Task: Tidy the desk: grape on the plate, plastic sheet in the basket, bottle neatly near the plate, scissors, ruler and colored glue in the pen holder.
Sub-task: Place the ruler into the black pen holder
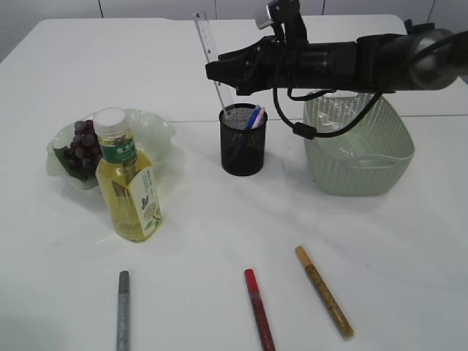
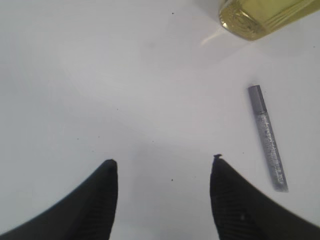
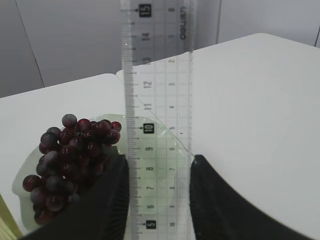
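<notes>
**Ruler gripped over the pen holder, glue sticks still on the table**

The right gripper (image 3: 157, 172) reaches in from the right of the exterior view and is clamped on the clear ruler (image 1: 212, 60), its two dark fingers (image 3: 107, 200) pressing the ruler's long edges. The ruler stands nearly upright, tilted a little to the left at the top, with its lower end down inside the black mesh pen holder (image 1: 243, 150) at the middle of the white table (image 1: 380, 241). Blue and pink handles show above the holder's rim beside the ruler; what they belong to is hard to tell.

The left gripper (image 2: 164, 172) hangs spread apart over bare table and holds nothing. The silver glue stick (image 2: 267, 137) lies just to its right, apart from both fingers.

At the left, the grapes (image 1: 82, 146) sit on the pale green plate (image 1: 157, 131). The bottle (image 1: 129, 179) of yellow liquid stands upright right in front of the plate, on its near side. The green basket (image 1: 358, 146) stands at the right, just beside the pen holder. Along the near edge lie three glue sticks: the silver one at the left, a red glue stick (image 1: 259, 308) in the middle and a gold glue stick (image 1: 324, 291) to the right, all well apart from the pen holder
</notes>
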Controlling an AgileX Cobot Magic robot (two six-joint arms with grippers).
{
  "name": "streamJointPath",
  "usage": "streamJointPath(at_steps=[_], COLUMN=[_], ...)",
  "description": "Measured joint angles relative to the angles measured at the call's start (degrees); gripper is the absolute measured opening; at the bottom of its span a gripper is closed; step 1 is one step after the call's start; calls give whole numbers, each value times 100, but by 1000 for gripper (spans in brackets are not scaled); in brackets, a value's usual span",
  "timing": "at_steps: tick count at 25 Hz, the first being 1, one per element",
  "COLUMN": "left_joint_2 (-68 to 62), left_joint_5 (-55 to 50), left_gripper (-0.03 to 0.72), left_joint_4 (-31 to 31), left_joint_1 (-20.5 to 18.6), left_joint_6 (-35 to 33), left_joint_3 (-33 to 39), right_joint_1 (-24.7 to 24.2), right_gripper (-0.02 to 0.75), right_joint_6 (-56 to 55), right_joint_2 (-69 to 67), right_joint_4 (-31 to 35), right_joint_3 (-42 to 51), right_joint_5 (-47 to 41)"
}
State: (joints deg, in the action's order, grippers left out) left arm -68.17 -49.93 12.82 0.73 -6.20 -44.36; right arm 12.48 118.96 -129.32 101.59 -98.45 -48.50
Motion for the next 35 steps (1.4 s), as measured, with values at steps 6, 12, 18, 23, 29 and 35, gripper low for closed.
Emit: streamJointPath(at_steps=[6,12,18,23,29,35], left_joint_2=[0,0,0,0,0,0], left_joint_5=[-36,-36,-36,-36,-36,-36], left_gripper=[433,433,433,433,433,433], left_joint_4=[-70,-74,-83,-83,-83,-83], left_joint_1=[0,0,0,0,0,0], left_joint_6=[-9,-9,-9,-9,-9,-9], left_joint_3=[0,0,0,0,0,0], right_joint_1=[-134,-324,-335,-335,-335,-335], right_gripper=[260,260,260,260,342,369], right_joint_6=[0,0,0,0,-79,-104], right_joint_2=[-382,-578,-698,-693,-693,-693], right_joint_4=[10,34,44,44,44,44], right_joint_3=[-294,-304,-353,-411,-411,-411], right_joint_5=[-13,-67,-146,-146,-181,-189])
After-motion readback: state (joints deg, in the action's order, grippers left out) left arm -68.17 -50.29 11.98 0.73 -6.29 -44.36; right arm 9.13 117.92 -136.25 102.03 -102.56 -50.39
